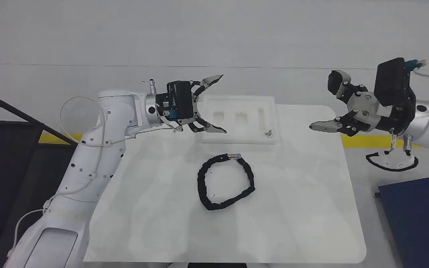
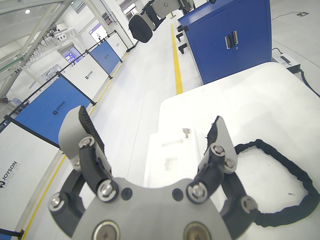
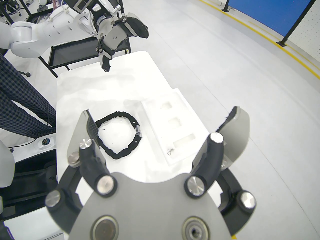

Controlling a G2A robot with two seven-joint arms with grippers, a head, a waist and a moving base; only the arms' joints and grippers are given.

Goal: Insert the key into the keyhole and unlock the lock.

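White table (image 1: 301,201) carries a foam tray (image 1: 238,100) holding the key (image 1: 268,132); left end effector (image 1: 217,104) and right end effector (image 1: 324,100) spread empty.

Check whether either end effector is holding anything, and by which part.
Nothing is held. The left end effector and right end effector are open and empty; the key lies on the foam tray, the chain lock on the table.

Chain lock (image 1: 226,182) lies looped on table (image 1: 301,208), key (image 1: 267,132) on tray (image 1: 255,102).
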